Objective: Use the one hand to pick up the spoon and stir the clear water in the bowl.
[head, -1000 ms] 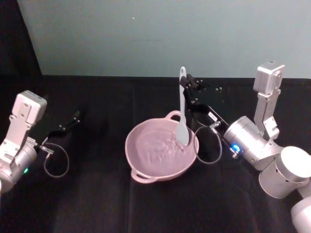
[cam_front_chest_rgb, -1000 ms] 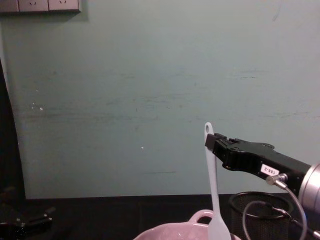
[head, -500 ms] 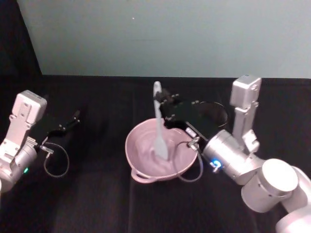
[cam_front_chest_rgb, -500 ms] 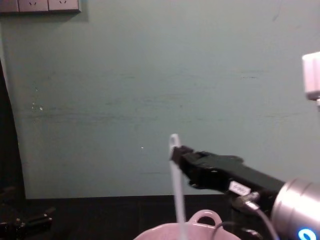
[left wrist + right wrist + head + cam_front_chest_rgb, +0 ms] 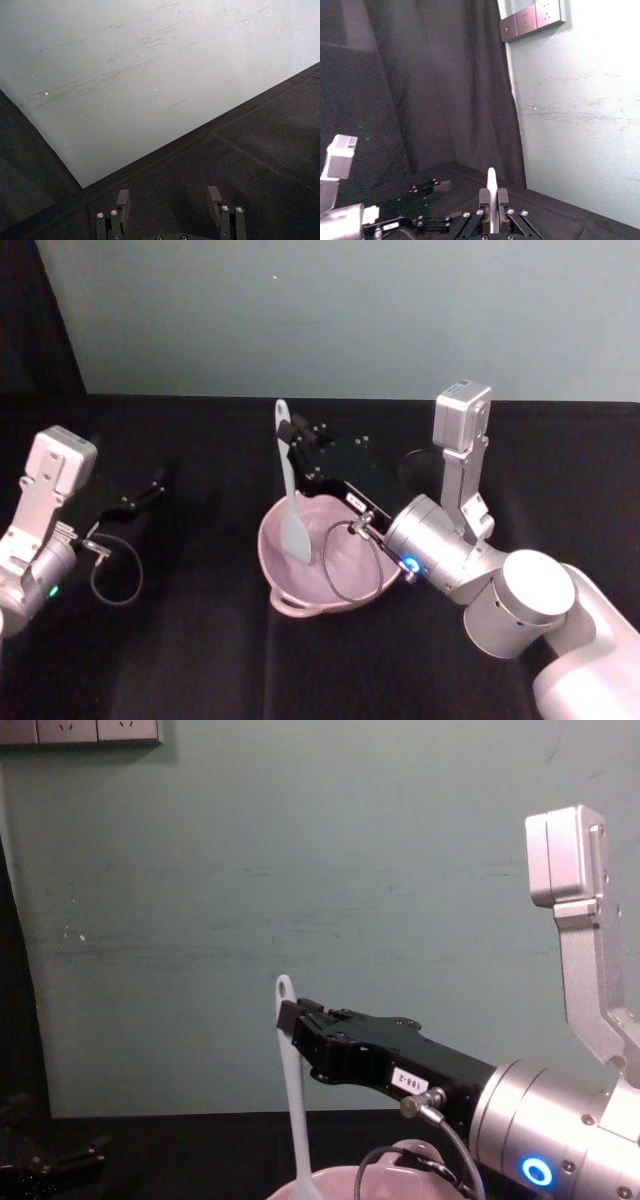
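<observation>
Over the pink bowl [image 5: 270, 565], right gripper [image 5: 288, 431] clamps the white spoon [image 5: 290, 508] upright, blade inside; left gripper [image 5: 150, 485] parked aside, fingers apart

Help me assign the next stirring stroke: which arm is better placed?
Right. Its hand is shut on the spoon, blade down in the bowl. The left hand rests open far to the left, apart from both.

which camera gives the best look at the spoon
The head view: the whole spoon shows, from its holed tip by the right hand down to the blade inside the pink bowl. The chest view shows the handle but cuts off the blade; the right wrist view gives the handle tip between the fingers.
</observation>
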